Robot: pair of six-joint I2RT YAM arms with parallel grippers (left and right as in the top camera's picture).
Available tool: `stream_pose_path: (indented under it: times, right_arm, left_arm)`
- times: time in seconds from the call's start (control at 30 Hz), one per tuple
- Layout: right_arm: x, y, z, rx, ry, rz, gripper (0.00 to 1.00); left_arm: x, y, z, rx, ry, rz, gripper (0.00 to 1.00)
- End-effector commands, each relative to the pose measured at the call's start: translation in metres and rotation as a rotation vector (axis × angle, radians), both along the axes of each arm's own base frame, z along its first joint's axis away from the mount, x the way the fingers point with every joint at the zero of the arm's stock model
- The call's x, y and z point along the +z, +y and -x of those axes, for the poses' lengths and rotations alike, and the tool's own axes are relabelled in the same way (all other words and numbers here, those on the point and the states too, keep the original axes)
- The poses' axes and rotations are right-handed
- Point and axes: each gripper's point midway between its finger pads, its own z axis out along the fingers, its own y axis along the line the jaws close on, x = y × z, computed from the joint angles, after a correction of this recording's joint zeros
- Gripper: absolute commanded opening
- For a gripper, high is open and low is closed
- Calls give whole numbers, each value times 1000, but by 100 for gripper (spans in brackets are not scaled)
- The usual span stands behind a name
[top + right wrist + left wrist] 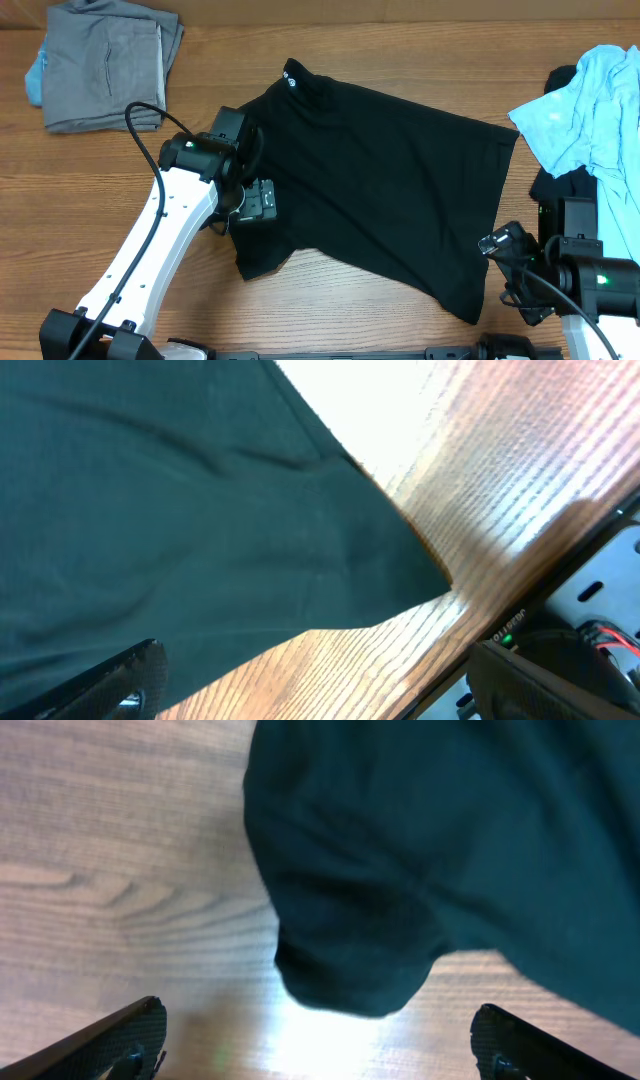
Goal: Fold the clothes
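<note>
The black shirt (380,180) lies spread across the middle of the wooden table (400,50), turned at a slant, so its sleeve with the small white logo (291,76) points toward the far edge and its long straight hem faces the right edge. The left gripper (258,200) sits at the shirt's left border, above the sleeve that reaches toward the near edge. In the left wrist view its fingers (130,1035) are spread wide, and the rounded end of the sleeve lies on the wood just ahead of them, not pinched. The right gripper (508,245) hangs beside the near end of the hem, close to the table's near right corner. In the right wrist view its fingers (130,680) also stand wide apart, with the hem corner lying flat on the wood ahead of them and nothing clamped. The cloth is plain and matte, mostly flat, with shallow wrinkles near the sleeve and a soft bulge where the sleeve end curls. A pile of grey folded garments (105,65) rests at the far left corner. A light blue garment (600,110) is heaped at the right edge, over a dark piece of cloth (560,185).
</note>
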Motion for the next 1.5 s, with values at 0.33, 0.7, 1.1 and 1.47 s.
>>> stream_pose_path:
  times: [0.33,0.7,1.1,1.47]
  right_arm:
    - [-8,5,-22,86,57,-36,100]
    - [-15,5,-26,85,94,-41,100]
    - [-15,16,-26,96,89,-105,100]
    - [-39,38,3,109,219,-138,100]
  left_arm:
    - [-41,-12,6,-20,184,23,100]
    - [-80,-13,39,-30,359,37,100]
    - [-114,-15,62,-2,394,79,90]
    - [-132,-12,72,1,390,80,42]
